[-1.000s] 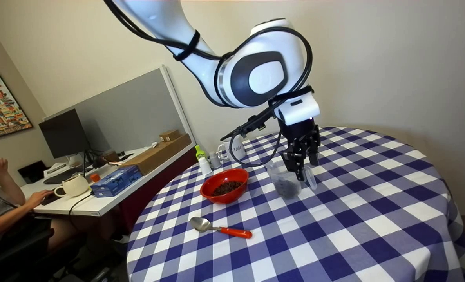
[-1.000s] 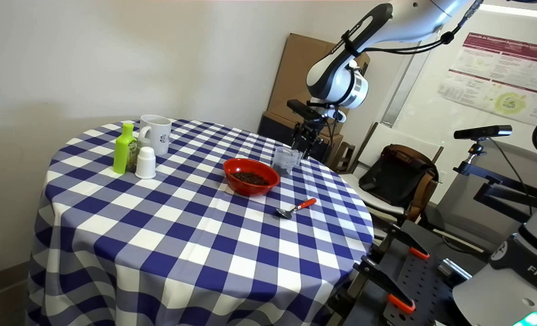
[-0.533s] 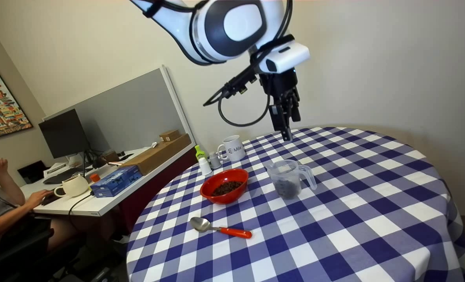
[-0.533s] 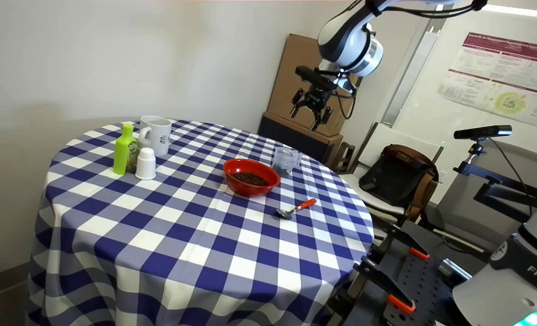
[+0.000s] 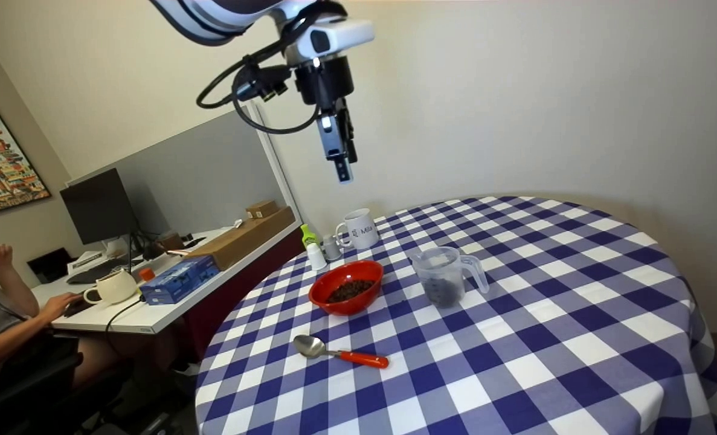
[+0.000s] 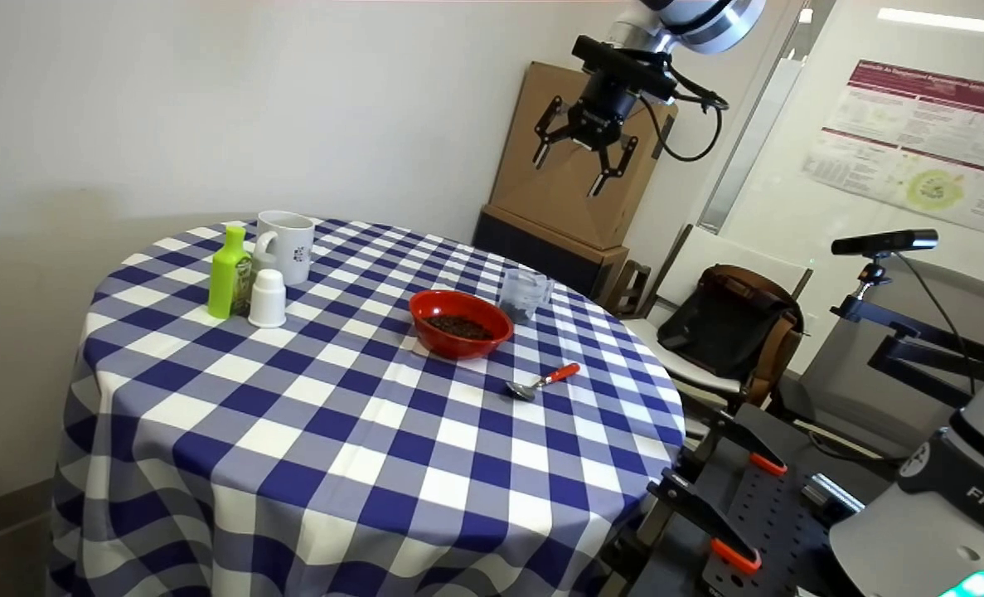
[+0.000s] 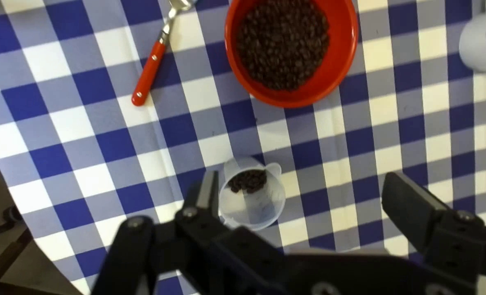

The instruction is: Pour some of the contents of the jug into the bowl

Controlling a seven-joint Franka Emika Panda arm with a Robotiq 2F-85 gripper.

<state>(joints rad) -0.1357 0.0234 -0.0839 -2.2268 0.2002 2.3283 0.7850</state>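
The clear jug (image 5: 440,281) stands upright on the checked tablecloth in both exterior views (image 6: 523,295), with dark beans at its bottom; its handle points away from the bowl. In the wrist view the jug (image 7: 256,211) shows from above, partly behind a finger. The red bowl (image 5: 347,306) stands beside the jug, apart from it, and holds many dark beans; it also shows in an exterior view (image 6: 458,347) and the wrist view (image 7: 346,41). My gripper (image 6: 568,177) is wide open and empty, high above the table; its fingers also show in the wrist view (image 7: 300,176).
A spoon with an orange-red handle (image 5: 363,359) lies in front of the bowl. A white mug (image 6: 286,247), a green bottle (image 6: 228,274) and a white shaker (image 6: 268,300) stand together on the table. A wall (image 5: 551,96) is behind the table.
My gripper has left the jug's handle, risen high and moved toward the bowl's side, with fingers spread apart. The jug, bowl and spoon have stayed in place.
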